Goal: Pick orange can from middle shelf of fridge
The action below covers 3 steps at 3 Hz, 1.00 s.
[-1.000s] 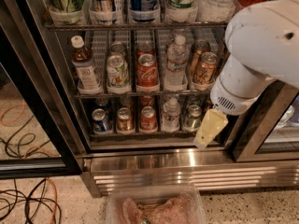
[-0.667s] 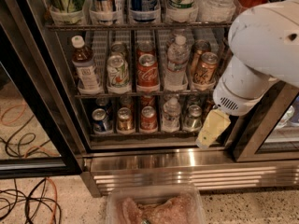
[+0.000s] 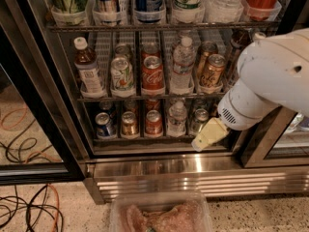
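The orange can [image 3: 212, 70] stands at the front of a right-hand lane on the middle shelf [image 3: 164, 97] of the fridge [image 3: 193, 173], upright in its clear front cup, with a second can of the same colour [image 3: 207, 49] close behind it. To its left in the same row stand a clear water bottle [image 3: 183, 64], a red Coca-Cola can [image 3: 152, 72], a white-and-green can [image 3: 122, 74] and a brown bottle with a white cap [image 3: 87, 66]. The robot's bulky white arm [image 3: 273, 76] fills the right side of the view and covers the far right end of that shelf, where a dark bottle [image 3: 238, 37] shows only in part. The pale yellow hand [image 3: 210, 134] hangs lower, in front of the right end of the bottom shelf, below the orange can and apart from it; whether it is wide or narrow I cannot tell. Near it on the bottom shelf sit a silver can [image 3: 199, 120] and a small water bottle [image 3: 177, 118], with red [image 3: 153, 123], gold [image 3: 129, 124] and blue [image 3: 104, 125] cans further left. Cables [image 3: 24, 211] lie on the floor at left, and a clear tub of pinkish stuff [image 3: 159, 216] sits at the bottom edge.
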{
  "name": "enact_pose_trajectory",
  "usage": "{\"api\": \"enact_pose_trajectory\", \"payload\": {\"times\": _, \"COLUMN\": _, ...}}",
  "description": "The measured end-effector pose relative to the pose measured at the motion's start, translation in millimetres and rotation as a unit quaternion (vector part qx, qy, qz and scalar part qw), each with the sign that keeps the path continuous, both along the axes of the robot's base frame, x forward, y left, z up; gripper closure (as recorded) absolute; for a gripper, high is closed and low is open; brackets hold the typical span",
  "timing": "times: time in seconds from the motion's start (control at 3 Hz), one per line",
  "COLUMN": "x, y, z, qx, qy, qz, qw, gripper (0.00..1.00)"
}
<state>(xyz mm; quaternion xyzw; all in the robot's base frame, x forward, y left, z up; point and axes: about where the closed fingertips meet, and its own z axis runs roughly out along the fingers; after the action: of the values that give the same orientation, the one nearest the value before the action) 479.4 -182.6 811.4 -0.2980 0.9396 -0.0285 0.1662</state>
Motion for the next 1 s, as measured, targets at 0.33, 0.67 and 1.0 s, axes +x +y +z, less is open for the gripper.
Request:
{"api": "enact_pose_trajectory", "payload": {"times": 0.33, "x": 6.8, "y": -14.4, "z": -19.9, "qx": 0.035, "qy": -0.007, "qz": -0.094, "qw": 0.9949, "gripper": 0.0}}
{"api": "enact_pose_trajectory", "payload": {"times": 0.67, "x": 15.9, "y": -21.1, "z": -30.0, "qx": 0.068, "qy": 0.002, "qz": -0.151, "qw": 0.9861, "gripper": 0.0}}
{"api": "enact_pose_trajectory", "payload": {"times": 1.0, "x": 16.0, "y": -21.1, "z": -30.6, "qx": 0.069, "qy": 0.003, "qz": -0.153, "qw": 0.9858, "gripper": 0.0}}
